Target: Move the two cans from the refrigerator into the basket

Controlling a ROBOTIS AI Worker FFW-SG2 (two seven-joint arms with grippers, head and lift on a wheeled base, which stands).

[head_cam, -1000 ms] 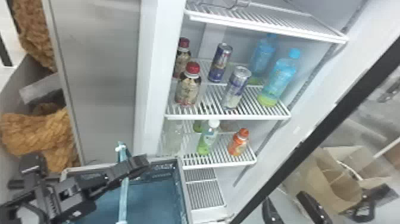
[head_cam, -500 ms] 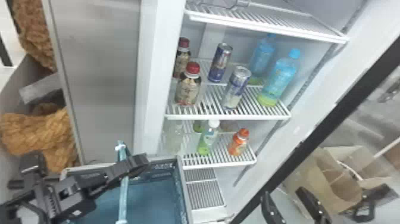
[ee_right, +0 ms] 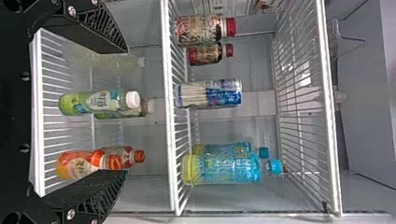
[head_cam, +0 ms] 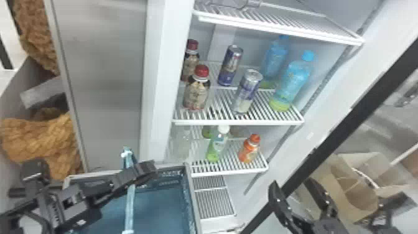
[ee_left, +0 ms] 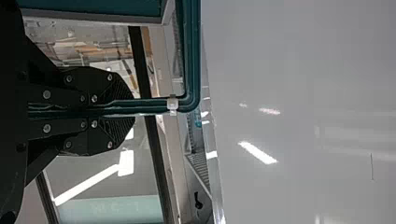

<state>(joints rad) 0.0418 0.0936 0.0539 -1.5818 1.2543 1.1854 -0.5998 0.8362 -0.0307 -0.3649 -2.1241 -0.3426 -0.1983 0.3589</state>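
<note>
Refrigerator: wide across twelve o'clock in the head view, and here's the trap: its middle shelf has a raised front rim that could catch a can lifted too low!
Basket: down at seven o'clock; a tug on the basket handle could tip it just as a can drops.
Left gripper: clamped on that handle.
Right gripper: fingers parted, nothing between them, five o'clock from the front can; come in off line and it clips a neighbour.
Blue-capped bottle: three o'clock of the front can, a wide finger could topple it.
Red-capped bottle: nine o'clock, same danger.
Front can: upright on the middle shelf; pushed, not pinched, it could slide back.
Rear can: upright too, eleven o'clock from the front can, and a deep reach.
Labels: blue-and-silver print on the front can, wording uncalled.
</note>
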